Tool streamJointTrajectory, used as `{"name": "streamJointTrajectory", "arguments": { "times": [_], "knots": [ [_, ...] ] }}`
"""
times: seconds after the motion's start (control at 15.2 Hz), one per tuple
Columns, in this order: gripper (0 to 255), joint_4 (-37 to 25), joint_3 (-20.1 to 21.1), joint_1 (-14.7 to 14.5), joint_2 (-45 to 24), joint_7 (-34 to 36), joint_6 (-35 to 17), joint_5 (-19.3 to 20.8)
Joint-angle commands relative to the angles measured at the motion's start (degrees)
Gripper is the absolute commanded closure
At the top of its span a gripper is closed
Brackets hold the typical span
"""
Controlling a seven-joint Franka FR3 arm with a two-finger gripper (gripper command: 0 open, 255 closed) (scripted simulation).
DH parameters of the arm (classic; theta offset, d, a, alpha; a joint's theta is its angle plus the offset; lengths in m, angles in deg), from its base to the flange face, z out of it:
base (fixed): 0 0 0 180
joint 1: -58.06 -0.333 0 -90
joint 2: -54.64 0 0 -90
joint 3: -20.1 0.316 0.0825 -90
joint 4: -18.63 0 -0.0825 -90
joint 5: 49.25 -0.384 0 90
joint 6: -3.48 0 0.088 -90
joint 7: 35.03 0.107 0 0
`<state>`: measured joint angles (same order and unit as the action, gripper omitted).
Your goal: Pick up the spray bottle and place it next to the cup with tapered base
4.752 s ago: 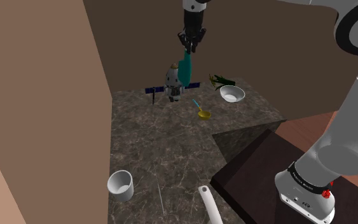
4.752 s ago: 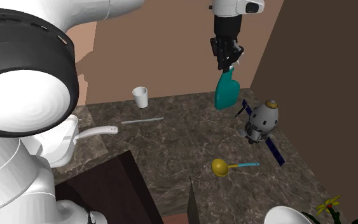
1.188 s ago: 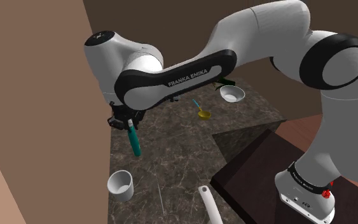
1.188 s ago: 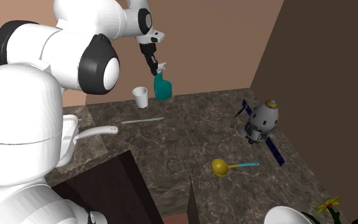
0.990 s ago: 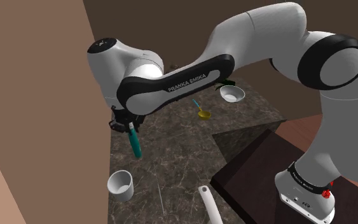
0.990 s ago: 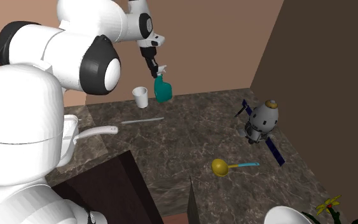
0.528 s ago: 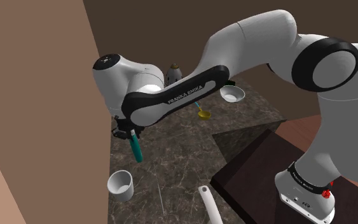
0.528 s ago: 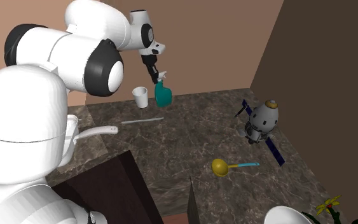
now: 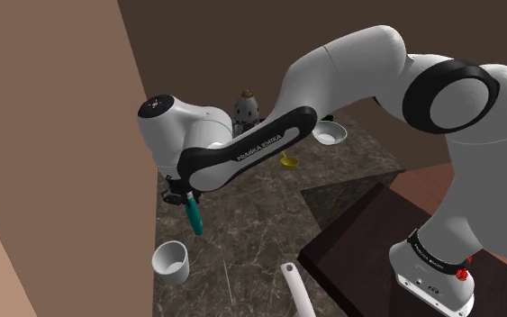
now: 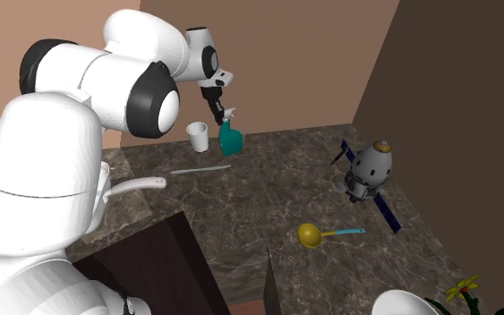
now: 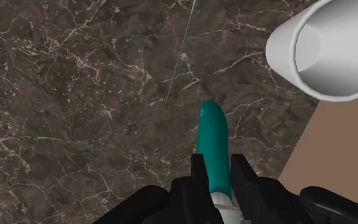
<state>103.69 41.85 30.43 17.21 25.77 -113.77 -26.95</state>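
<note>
A dark marbled countertop [image 10: 268, 192] carries a white cup [image 10: 197, 137], a thin white rod [image 10: 200, 169] near the cup, and, well apart from the cup, a yellow ladle [image 10: 311, 235], a toy satellite [image 10: 369, 170] and a white bowl [image 9: 332, 133].

The arm [image 9: 242, 149] hides much of the satellite toy [image 9: 245, 104] and the wrist view crops the cup [image 11: 336, 54].

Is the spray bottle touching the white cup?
Apart. The wrist view shows a strip of dark marbled countertop between the teal spray bottle, clasped by the tool, and the white cup.
</note>
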Motion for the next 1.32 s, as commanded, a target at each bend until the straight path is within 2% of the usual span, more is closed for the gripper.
{"name": "streamJointTrajectory", "arguments": {
  "times": [0.0,0.33,0.4,0.73,0.99,1.25],
  "knots": [
    [255,0.0,0.0,0.0,-0.1,0.1,-0.2,0.1],
    [255,0.0,0.0,0.0,-0.1,0.1,-0.2,0.1],
    [0,0.0,0.0,0.0,-0.1,0.1,-0.2,0.1],
    [0,0.0,0.0,0.0,-0.1,0.1,-0.2,0.1],
    [0,-3.0,0.9,-0.3,2.6,-0.9,5.4,-1.3],
    [0,-3.0,0.9,-0.3,2.6,-0.9,5.4,-1.3]
  ]
}}
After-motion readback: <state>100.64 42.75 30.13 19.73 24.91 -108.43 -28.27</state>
